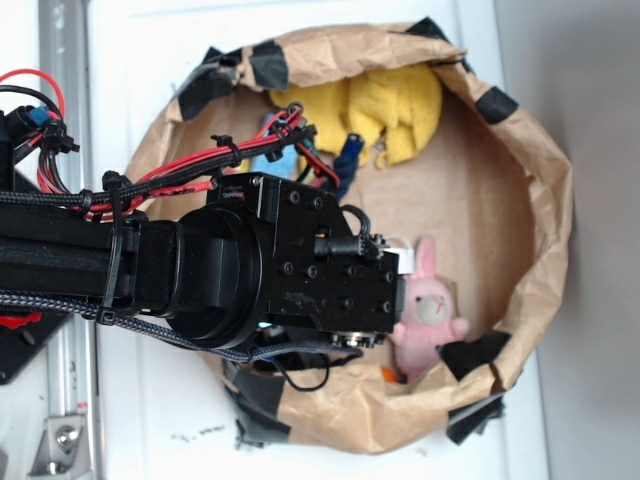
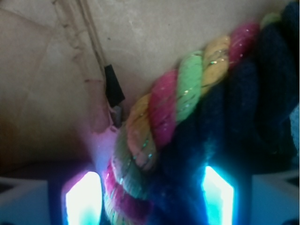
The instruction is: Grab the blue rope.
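End effector (image 2: 150, 197) straddles fuzzy twisted blue rope (image 2: 225, 122); glittery striped rope (image 2: 154, 122) alongside.

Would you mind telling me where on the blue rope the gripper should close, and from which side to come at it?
Take the blue rope on its thick twisted middle stretch, coming straight down with the jaws across its width. In the wrist view it lies pressed against the striped rope, so I would bias the gripper toward the navy side to avoid pinching both.
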Available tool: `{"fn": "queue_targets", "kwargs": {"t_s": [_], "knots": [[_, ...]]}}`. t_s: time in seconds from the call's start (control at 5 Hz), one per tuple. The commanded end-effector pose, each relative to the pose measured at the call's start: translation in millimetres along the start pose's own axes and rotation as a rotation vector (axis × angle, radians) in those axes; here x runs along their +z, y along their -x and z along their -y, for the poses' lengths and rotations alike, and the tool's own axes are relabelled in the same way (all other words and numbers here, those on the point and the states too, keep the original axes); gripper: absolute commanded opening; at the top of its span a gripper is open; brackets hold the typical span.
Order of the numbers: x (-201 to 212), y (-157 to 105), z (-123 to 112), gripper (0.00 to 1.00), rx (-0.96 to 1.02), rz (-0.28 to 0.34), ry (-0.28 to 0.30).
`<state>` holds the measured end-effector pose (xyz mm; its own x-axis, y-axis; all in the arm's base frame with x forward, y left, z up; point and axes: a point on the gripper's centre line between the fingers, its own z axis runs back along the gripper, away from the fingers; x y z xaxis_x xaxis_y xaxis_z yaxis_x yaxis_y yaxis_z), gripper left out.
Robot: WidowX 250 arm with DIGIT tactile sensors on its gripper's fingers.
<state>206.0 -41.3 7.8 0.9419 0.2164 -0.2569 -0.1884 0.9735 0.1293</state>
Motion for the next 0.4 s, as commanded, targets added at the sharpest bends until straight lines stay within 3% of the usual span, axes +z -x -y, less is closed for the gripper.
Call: {"fn": "queue_targets", "kwargs": {"t_s": [0.0,0.2], "knots": [[87,-13,-42,0.0,-0.208,0.244,-0.002],[140,-13,-62,0.0,-0.239,0.401,0.017]]}}
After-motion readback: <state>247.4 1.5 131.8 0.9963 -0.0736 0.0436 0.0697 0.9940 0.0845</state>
